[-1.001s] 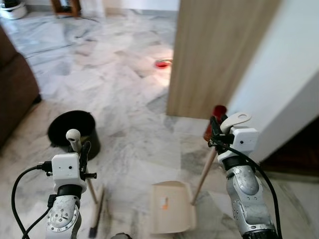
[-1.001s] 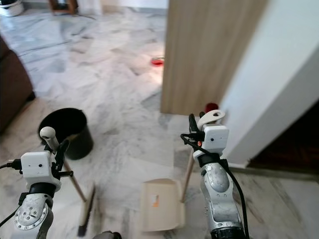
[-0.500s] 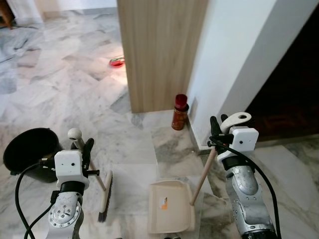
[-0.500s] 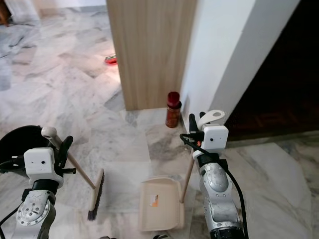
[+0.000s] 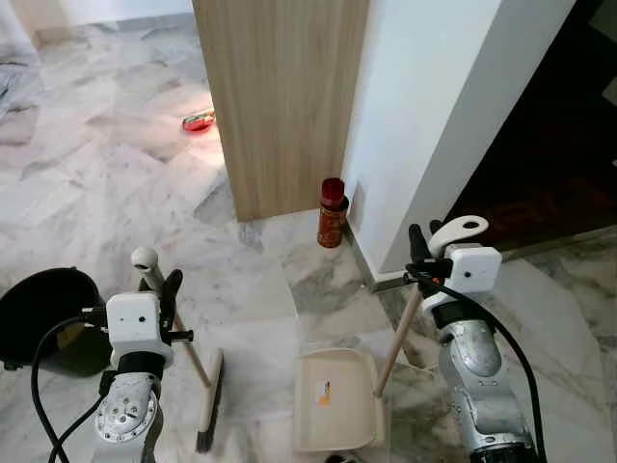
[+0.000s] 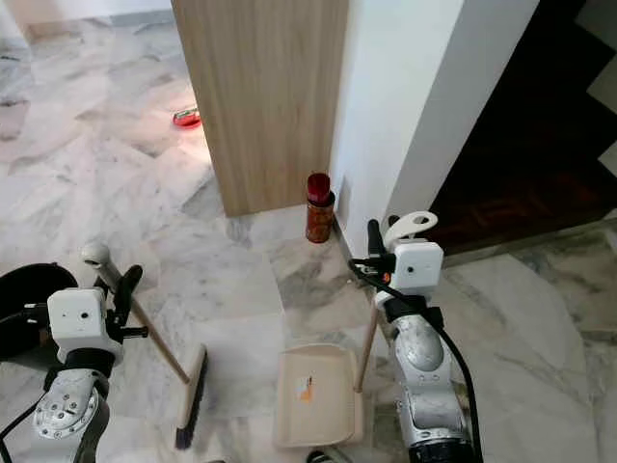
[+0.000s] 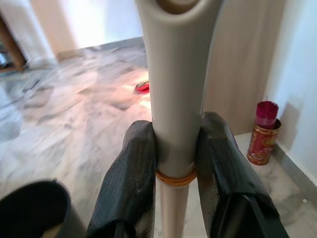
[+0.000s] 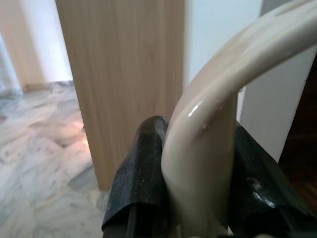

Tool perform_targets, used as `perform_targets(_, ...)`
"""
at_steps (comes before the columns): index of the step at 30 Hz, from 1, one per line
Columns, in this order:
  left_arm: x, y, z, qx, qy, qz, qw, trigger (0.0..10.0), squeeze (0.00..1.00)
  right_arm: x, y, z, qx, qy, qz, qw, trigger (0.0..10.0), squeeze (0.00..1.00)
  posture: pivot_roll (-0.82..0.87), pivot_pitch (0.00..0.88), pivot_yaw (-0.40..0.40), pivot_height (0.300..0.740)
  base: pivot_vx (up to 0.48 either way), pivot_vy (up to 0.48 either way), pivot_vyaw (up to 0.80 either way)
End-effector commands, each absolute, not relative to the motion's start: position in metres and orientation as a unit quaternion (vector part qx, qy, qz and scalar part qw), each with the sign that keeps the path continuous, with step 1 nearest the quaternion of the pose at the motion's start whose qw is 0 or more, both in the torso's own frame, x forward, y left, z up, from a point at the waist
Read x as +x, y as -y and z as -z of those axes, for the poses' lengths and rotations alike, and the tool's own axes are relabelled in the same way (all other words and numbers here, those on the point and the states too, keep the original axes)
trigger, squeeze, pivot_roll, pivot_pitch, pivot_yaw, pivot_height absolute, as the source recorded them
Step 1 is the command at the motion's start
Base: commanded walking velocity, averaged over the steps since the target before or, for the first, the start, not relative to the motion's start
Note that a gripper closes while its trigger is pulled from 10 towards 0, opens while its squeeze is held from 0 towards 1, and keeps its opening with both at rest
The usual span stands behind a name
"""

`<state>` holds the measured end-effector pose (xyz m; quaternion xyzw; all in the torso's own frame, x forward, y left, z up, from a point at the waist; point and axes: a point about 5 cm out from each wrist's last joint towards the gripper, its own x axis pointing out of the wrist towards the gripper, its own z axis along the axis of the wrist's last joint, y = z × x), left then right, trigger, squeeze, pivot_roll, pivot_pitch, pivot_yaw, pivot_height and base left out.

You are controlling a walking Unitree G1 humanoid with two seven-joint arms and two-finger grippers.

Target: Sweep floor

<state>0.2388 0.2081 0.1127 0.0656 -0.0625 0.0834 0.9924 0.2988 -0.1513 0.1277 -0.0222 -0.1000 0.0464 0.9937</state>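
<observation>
The left gripper (image 7: 174,163) is closed on the broom (image 5: 208,400) handle; its brush rests on the floor below. The right gripper (image 8: 198,173) clamps the dustpan (image 5: 335,398), which sits below it. Since a second ago the view has turned: the black bucket (image 5: 43,313) is now beside the left gripper, and a red can (image 5: 332,212) appears ahead by the wooden panel (image 5: 280,96). The robot seems to be moving to a new corner to sweep.

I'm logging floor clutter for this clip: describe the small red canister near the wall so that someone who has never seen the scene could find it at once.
Start at the tall wooden panel that meets the white wall. At the foot of that corner, on the marble floor, stands the red canister, upright. It is a small cylinder with a dark red cap and a patterned red and gold body, unlike the flat red dish farther out on the floor.
</observation>
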Motion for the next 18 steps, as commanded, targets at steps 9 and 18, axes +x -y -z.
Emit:
perform_targets(9,0.2396,-0.2051,-0.1170,0.066,0.072,-0.076,0.992,10.0,0.00,0.2991,0.1543,-0.1338,-0.022,0.114,-0.040,0.992,10.0,0.00,-0.02,0.137,-0.001,0.740,0.000,0.000,-0.79)
perform_targets(18,0.2407,-0.2059,-0.1179,0.068,0.071,-0.075,0.992,10.0,0.00,0.3004,0.1560,-0.1342,-0.022,0.114,-0.033,0.993,10.0,0.00,-0.02,0.156,0.004,0.740,0.000,0.000,-0.79)
